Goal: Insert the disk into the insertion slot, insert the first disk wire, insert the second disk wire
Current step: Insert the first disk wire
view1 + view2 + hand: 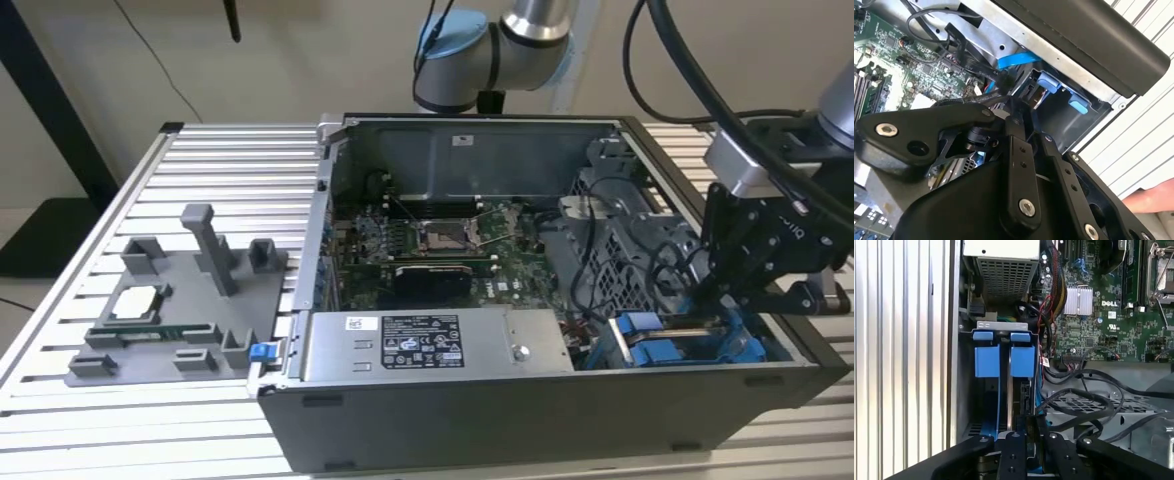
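in the first wrist view the gripper [1029, 425] looks into the corner drive bay of the open computer case. its jaws are drawn nearly together around a narrow dark gap, and whether anything is pinched there i cannot tell. directly ahead of it stands what i take to be the disk [1021, 371], edge-on in its blue carrier and seated in the insertion slot [996, 412], with a second blue carrier [986, 361] just beside it. the disk's long axis runs along the gripper's own line of approach, so the two are in line rather than crossed, and the gripper is at the disk's near end. loose black cables [1094, 376] loop over the perforated cage [1074, 401], which lies between the bay and the motherboard [1104, 315]. the exterior view adds the wider setting: the gripper hangs low over the case's corner on the exterior view's right, near the blue carriers, and the case rests on a slatted table [227, 160]. the second wrist view shows two more things, a flat blue data cable [1014, 62] near the bay and part of a person's hand [1149, 200] beyond the case.
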Controlling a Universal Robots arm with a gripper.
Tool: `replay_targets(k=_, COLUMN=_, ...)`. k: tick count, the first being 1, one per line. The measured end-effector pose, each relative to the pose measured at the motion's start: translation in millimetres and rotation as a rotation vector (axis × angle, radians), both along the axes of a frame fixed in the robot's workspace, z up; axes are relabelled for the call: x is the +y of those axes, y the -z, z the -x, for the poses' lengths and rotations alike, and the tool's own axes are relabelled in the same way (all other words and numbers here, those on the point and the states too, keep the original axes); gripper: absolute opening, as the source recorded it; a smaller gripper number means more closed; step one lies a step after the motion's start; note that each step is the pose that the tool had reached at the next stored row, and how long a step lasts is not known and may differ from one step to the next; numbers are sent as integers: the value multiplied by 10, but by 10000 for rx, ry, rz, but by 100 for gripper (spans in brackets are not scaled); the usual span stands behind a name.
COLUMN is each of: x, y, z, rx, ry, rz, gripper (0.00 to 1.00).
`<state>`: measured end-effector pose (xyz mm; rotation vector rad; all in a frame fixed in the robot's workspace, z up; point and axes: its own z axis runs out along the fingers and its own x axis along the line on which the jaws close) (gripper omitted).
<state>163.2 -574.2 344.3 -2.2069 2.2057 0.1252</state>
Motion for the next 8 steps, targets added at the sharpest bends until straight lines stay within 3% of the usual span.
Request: replay_targets(k=8, x=0, y=41, z=-29, rx=-21, ry=57, rz=3, gripper=0)
